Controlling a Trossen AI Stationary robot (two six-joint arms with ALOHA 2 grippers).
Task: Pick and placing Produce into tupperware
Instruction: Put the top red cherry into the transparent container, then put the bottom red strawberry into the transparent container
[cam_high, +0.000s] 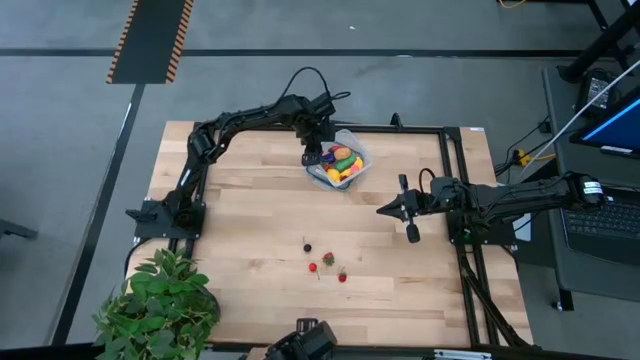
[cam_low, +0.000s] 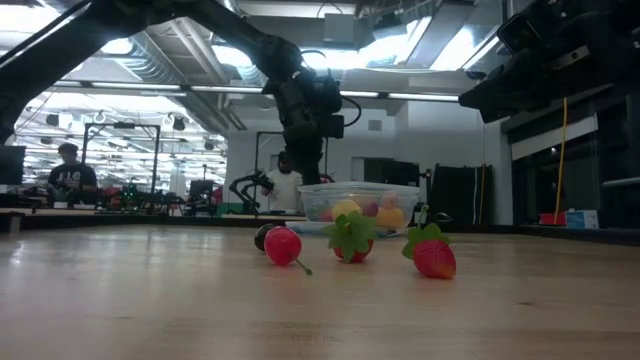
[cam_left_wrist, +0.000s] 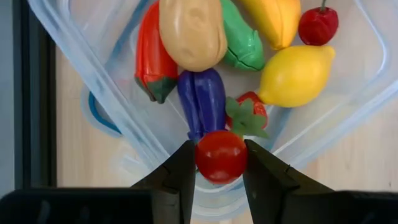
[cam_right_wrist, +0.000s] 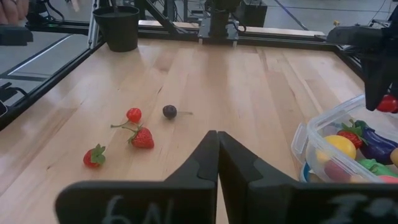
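Observation:
The tupperware (cam_high: 361, 152), clear and bluish, stands at the table's far middle. It holds several produce pieces: a lemon (cam_left_wrist: 295, 74), a purple eggplant (cam_left_wrist: 202, 99), a red pepper (cam_left_wrist: 149, 59), a green cucumber (cam_left_wrist: 242, 40) and a tan piece (cam_left_wrist: 193, 31). My left gripper (cam_high: 312, 152) hangs over the container's edge, shut on a round red piece (cam_left_wrist: 221, 155). A dark berry (cam_right_wrist: 169, 111), a cherry (cam_right_wrist: 134, 114) and two strawberries (cam_right_wrist: 143, 138) lie on the table's near middle. My right gripper (cam_right_wrist: 216, 152) waits shut at the table's right, touching nothing. My left gripper pinches the round red piece by two opposite sides (cam_left_wrist: 202, 158) between its two fingers (cam_left_wrist: 180, 171). The fingers come from above, pointing steeply down. The piece (cam_right_wrist: 388, 102) hangs over a corner of the tupperware (cam_left_wrist: 93, 71), above its rim, beside the eggplant and a strawberry.
A leafy potted plant (cam_high: 160, 305) stands at the table's near left corner. A black frame (cam_high: 455, 180) runs along the right and far edges. Bare wood lies between the loose berries (cam_high: 328, 259) and the container. A laptop (cam_high: 610, 125) sits off the table to the right.

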